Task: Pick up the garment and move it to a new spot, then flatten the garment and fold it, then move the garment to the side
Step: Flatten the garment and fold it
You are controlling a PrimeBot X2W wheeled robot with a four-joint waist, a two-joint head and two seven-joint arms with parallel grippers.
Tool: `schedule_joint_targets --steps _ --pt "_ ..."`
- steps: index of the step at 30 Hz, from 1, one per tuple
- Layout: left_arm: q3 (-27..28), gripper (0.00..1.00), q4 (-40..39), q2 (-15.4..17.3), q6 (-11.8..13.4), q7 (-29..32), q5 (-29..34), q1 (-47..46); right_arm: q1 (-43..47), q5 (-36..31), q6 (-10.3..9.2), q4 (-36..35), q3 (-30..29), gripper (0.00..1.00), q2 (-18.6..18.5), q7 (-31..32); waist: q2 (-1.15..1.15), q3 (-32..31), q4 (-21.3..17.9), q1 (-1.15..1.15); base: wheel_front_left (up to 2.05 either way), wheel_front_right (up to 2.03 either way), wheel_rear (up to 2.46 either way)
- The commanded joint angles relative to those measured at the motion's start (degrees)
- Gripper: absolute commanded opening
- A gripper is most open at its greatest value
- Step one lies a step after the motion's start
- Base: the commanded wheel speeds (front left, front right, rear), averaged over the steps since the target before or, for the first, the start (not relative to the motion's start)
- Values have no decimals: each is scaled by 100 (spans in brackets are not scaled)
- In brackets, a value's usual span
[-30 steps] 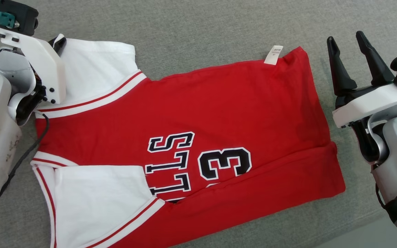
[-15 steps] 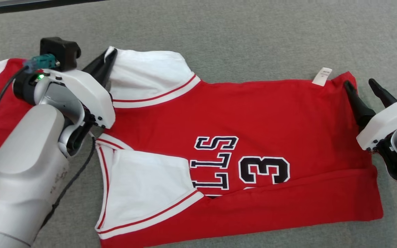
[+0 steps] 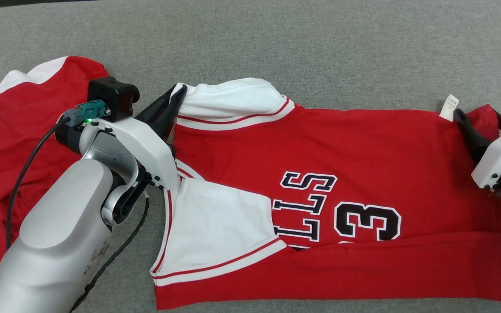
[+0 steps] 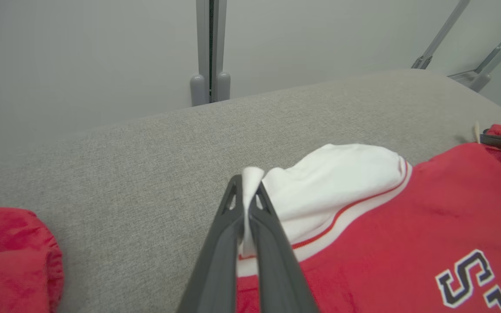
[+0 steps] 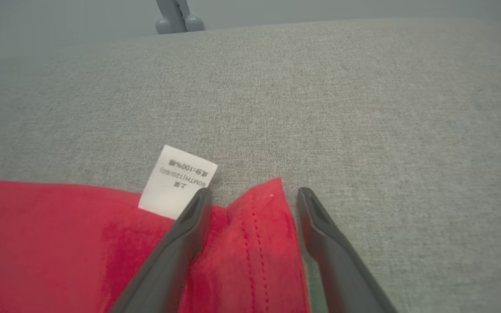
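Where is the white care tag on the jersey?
In the head view, the care tag sticks out at the far right corner of the jersey, just left of the open right gripper.

Right gripper [image 3: 477,114] now straddles jersey [image 3: 363,152] corner; sleeve [image 3: 233,98] bunched

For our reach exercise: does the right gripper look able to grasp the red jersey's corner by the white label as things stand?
Probably yes. The right gripper stands open with the jersey corner lying between its fingers, beside the white label; nothing blocks it.
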Motion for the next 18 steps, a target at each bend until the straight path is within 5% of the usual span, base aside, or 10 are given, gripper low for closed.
schedule_joint_targets --steps 1,3,5,6,18 --pt "4 0 -31 34 45 8 -22 75 -63 22 -10 31 41 100 -43 28 0 17 19 0 0 0 0" --pt "-12 0 -88 49 53 29 -18 109 -125 85 -10 90 146 100 -48 83 0 31 38 0 0 0 0" --pt "-28 0 -133 60 70 35 -19 108 -168 129 -10 174 233 5 -78 104 0 37 43 0 0 0 0" --pt "-30 0 -151 67 83 39 -21 105 -189 121 -10 234 267 0 -95 100 0 37 41 0 0 0 0" --pt "139 0 -45 234 303 -82 75 -143 -591 129 -10 581 462 0 -17 -636 0 120 -142 0 0 0 0"
